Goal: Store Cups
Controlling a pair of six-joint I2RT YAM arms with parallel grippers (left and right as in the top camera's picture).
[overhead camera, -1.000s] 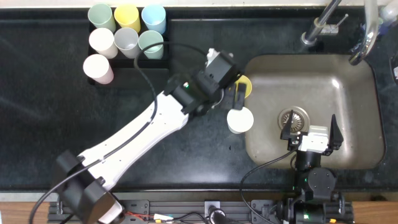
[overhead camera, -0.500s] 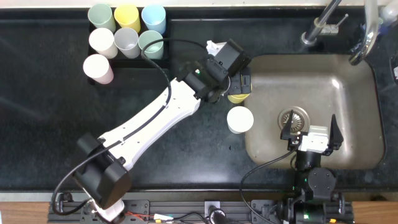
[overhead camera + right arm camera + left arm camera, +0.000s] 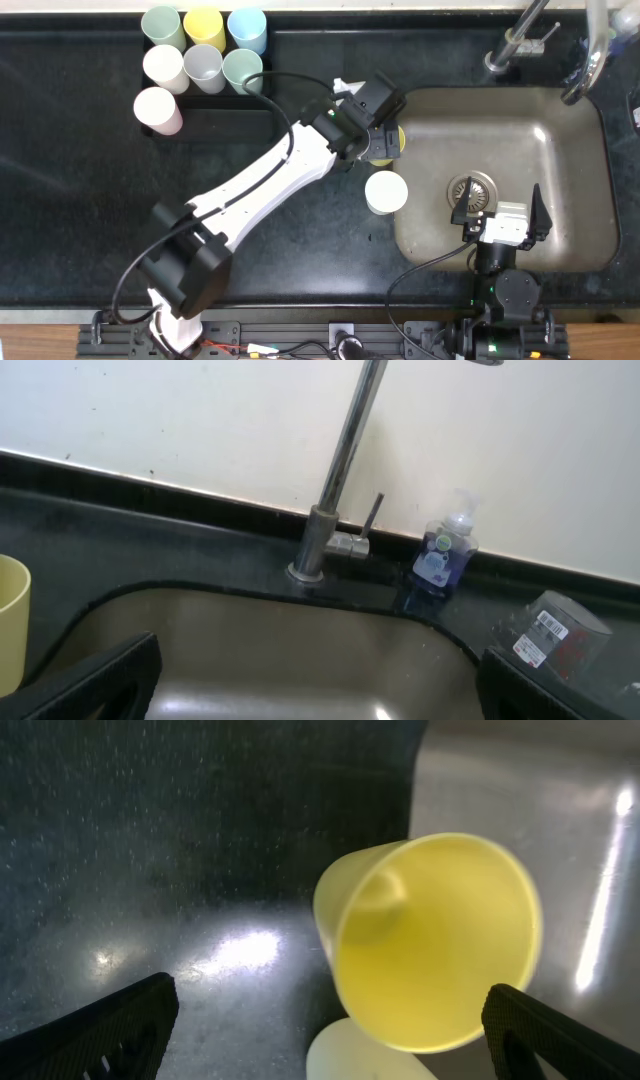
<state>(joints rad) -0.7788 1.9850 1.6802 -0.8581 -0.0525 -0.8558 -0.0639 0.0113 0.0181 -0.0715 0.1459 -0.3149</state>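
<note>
the yellow cup (image 3: 430, 940) sits on the black counter (image 3: 80, 200) right at the left rim of the sink (image 3: 570, 240). in the left wrist view its mouth is turned toward the camera and i can see down to its bottom. whether it stands straight or leans i cannot tell. just beside it, on the side nearer the arm bases, a white cup (image 3: 385, 192) stands on the same strip of counter by the sink rim. the two look touching or nearly so.

the left gripper (image 3: 328, 1005) hangs over the yellow cup, its fingers (image 3: 130, 1020) spread wide to either side and holding nothing. from above, the left arm reaches across the counter and hides most of the yellow cup.

at the far left corner of the counter is the black rack (image 3: 262, 85) with seven cups in three rows. green, yellow and blue stand at the back, one white, one grey and one green in front of them. a pink cup (image 3: 158, 110) stands in the rack's near left corner.

the right gripper (image 3: 320, 655) rests over the sink basin, near the drain (image 3: 472, 187), fingers released and apart with nothing between them. its camera looks toward the faucet (image 3: 335, 480), with a soap bottle (image 3: 440, 555) just beside it and a clear plastic cup (image 3: 555, 625) lying on the counter farther along.
</note>
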